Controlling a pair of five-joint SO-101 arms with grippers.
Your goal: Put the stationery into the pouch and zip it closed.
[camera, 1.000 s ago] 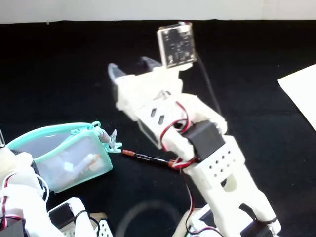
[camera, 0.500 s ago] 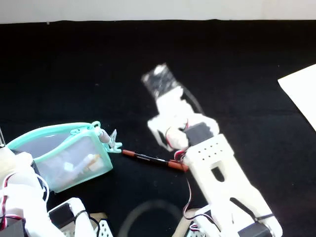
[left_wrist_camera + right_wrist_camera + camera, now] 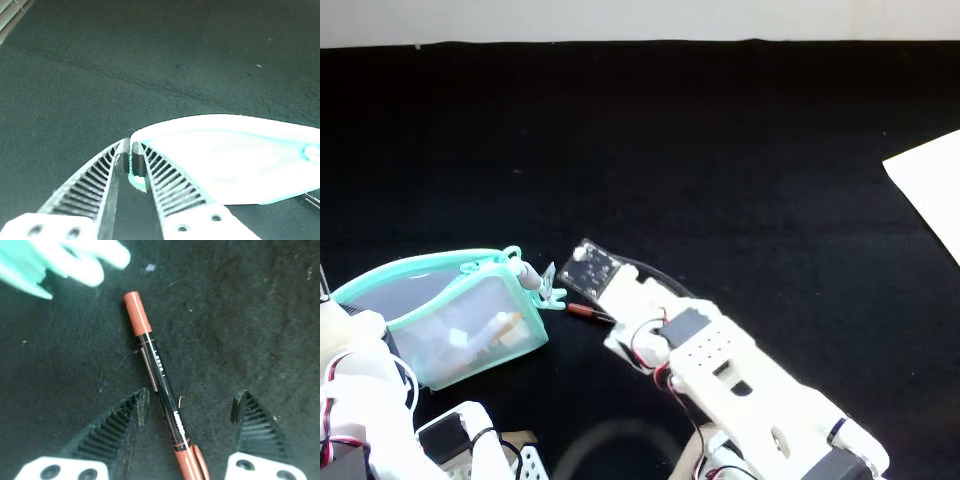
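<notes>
One pen [image 3: 157, 377], lengthwise toward pouch [image 3: 450, 310].

Right gripper [image 3: 191, 396] spread wide over black cloth [image 3: 260, 315]. Red-capped pen [image 3: 154, 367] lies between the fingers, untouched. Mint pouch [image 3: 22, 267] edge near the pen's far cap.

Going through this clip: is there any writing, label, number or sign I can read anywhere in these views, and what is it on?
Pen: white print runs along the black barrel, too small and blurred to read.
Pouch: no print to be seen.
Sheet of paper: blank where it shows.
No other words, numbers or signs can be made out.
</notes>
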